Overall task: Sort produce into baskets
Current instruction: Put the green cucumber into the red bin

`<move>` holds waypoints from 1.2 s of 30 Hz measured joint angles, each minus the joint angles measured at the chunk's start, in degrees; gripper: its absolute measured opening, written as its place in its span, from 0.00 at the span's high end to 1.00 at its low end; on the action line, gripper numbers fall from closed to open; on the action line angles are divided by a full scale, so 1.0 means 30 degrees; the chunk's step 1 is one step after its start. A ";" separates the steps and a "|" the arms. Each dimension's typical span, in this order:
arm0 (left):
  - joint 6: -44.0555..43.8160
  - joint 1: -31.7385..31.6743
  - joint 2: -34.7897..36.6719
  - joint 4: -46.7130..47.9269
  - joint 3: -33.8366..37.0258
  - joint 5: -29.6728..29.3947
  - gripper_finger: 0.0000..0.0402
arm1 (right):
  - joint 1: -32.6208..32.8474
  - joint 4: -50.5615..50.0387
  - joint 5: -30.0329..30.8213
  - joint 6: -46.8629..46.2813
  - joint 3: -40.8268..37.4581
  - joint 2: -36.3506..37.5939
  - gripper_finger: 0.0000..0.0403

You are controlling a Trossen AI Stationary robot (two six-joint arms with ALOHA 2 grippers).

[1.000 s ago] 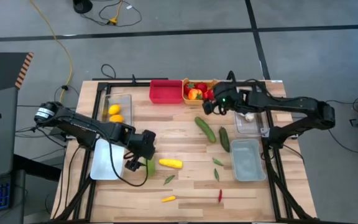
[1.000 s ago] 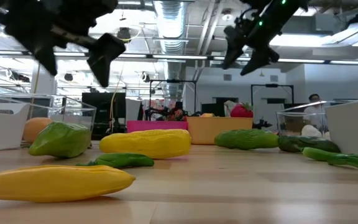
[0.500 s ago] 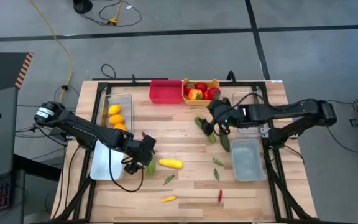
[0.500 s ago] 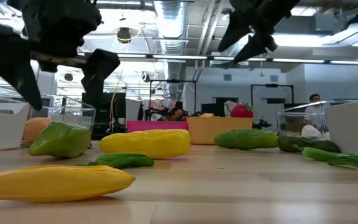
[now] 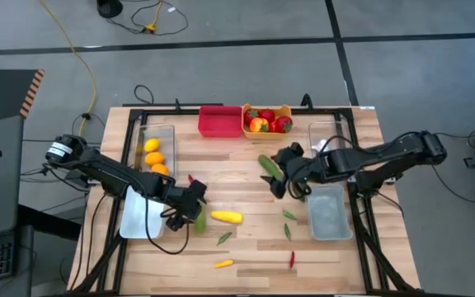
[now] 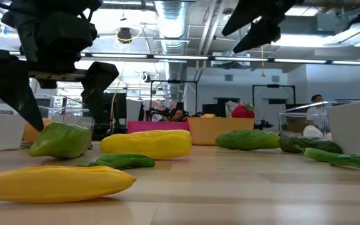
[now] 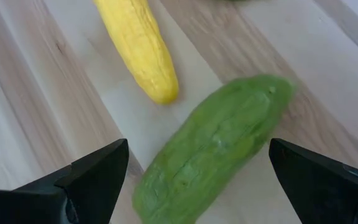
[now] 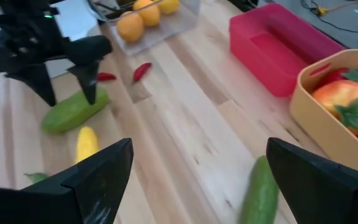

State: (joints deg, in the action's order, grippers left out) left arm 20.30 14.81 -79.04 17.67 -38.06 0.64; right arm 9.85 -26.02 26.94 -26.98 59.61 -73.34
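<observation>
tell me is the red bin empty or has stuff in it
Empty. The high view shows the red bin with only its bare floor, and the right wrist view agrees, while the orange-yellow bin beside it holds red produce.

a: what colours lie on the pale striped wood table [image 5: 246, 157]?

b: a red bin [image 5: 220, 121] at upper centre, orange-yellow bin [image 5: 267, 108] beside it, green cucumber [image 7: 213, 146], yellow squash [image 5: 227, 217], and small red chili [image 5: 292, 259] at the bottom.

A wooden tabletop [image 5: 246, 157] on a black frame stands on a grey floor [image 5: 221, 74]. A yellow cable [image 5: 83, 62] trails across the floor at far left. Ceiling lights [image 6: 167, 12] and a person [image 6: 316, 99] show in the room behind.
</observation>
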 joint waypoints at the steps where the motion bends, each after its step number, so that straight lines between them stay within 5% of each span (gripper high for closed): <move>1: -0.0003 -0.0002 -0.0163 -0.0201 0.0000 -0.0001 0.06 | 0.0131 0.0068 0.0004 0.0000 0.0000 0.0000 0.02; 13: 0.0021 -0.0009 -0.3181 -0.0644 -0.0488 0.0341 0.10 | 0.0991 0.0933 0.0029 0.0000 0.0000 -0.0007 0.02; 28: 0.0053 -0.0045 -0.3213 -0.0100 -0.1528 -0.0962 0.47 | 0.0962 0.0999 0.0015 0.0000 0.0000 -0.0007 0.02; 36: 0.0777 -0.0963 -0.3213 0.2685 -0.4307 -0.1356 0.54 | 0.0962 0.0990 0.0007 0.0000 0.0000 -0.0007 0.02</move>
State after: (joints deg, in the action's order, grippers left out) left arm 22.63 11.92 -88.68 25.72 -50.99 -3.43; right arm 12.73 -23.05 26.96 -26.98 59.61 -73.36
